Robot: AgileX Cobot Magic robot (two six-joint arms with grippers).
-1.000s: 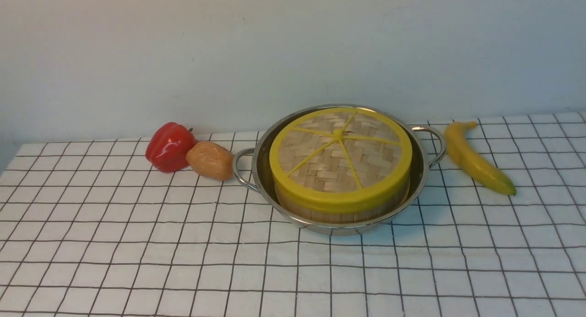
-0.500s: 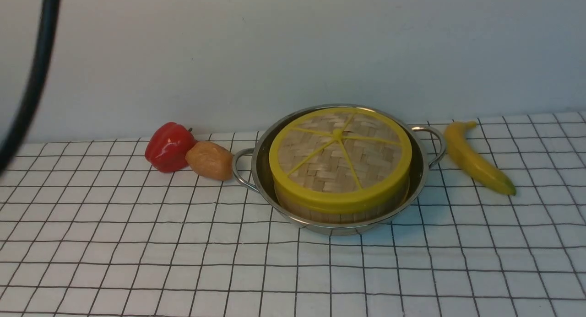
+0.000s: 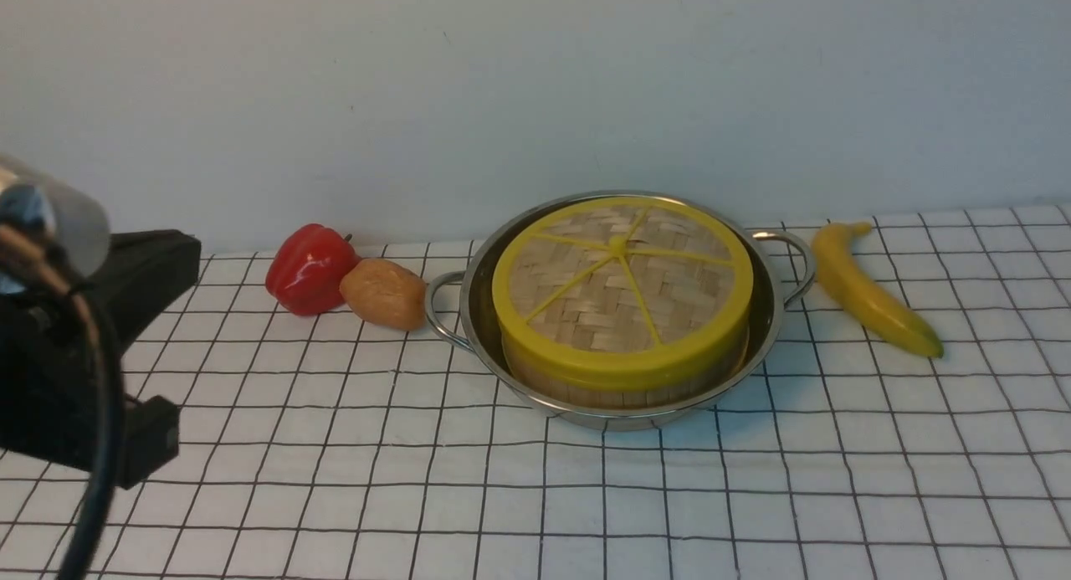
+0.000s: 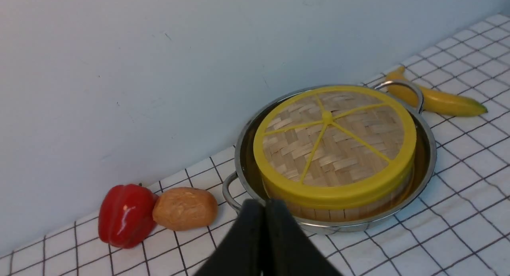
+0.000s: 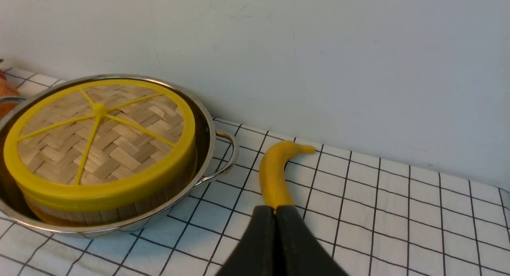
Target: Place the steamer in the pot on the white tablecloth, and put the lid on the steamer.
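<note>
The shiny pot (image 3: pixel 473 312) stands on the white tablecloth (image 3: pixel 335 479) near the back wall. Inside it sits the steamer (image 3: pixel 619 393), of which only the slatted side wall shows. The woven lid (image 3: pixel 619 287) with yellow rim and spokes lies flat on top of the steamer. In the left wrist view my left gripper (image 4: pixel 265 202) is shut and empty, short of the pot (image 4: pixel 428 156) on its near side. In the right wrist view my right gripper (image 5: pixel 275 209) is shut and empty, high above the table, well short of the banana. The left arm (image 3: pixel 75 354) shows at the front view's left edge.
A red pepper (image 3: pixel 308 268) and a brown potato-like thing (image 3: pixel 383 293) lie just left of the pot's left handle. A banana (image 3: pixel 870 291) lies right of the right handle. The wall runs close behind the pot.
The left arm has swung into the front view at the left edge; half a second ago only its black cable showed. Pot, steamer and lid have not moved.
</note>
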